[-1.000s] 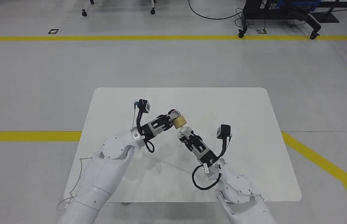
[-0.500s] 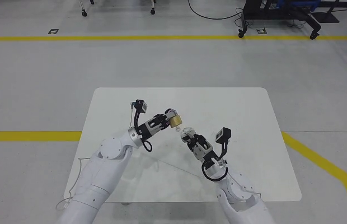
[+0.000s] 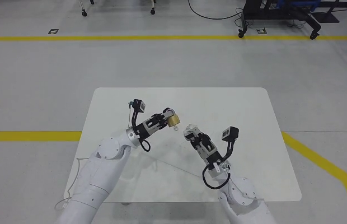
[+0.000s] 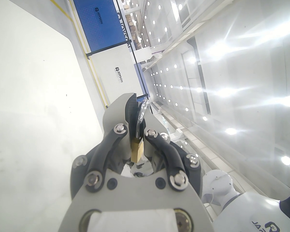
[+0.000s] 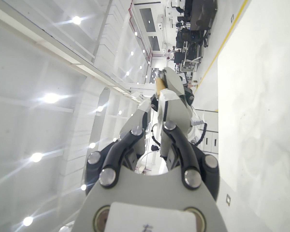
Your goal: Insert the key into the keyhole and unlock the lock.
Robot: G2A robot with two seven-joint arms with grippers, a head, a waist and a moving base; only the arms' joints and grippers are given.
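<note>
Right fingers (image 3: pixel 190 135) drew back; lock (image 3: pixel 173 120) clamped between left fingers (image 4: pixel 116 115).

Top view high overhead, down on the table (image 3: pixel 246 101); both wrist views close-up, tilted across it toward ceiling (image 4: pixel 232 49).

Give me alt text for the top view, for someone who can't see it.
The robot's left hand holds a small brass-coloured padlock over a white rounded table, and the right hand faces it from close by, with a gap between them. Beyond the table run yellow floor lines.
</note>
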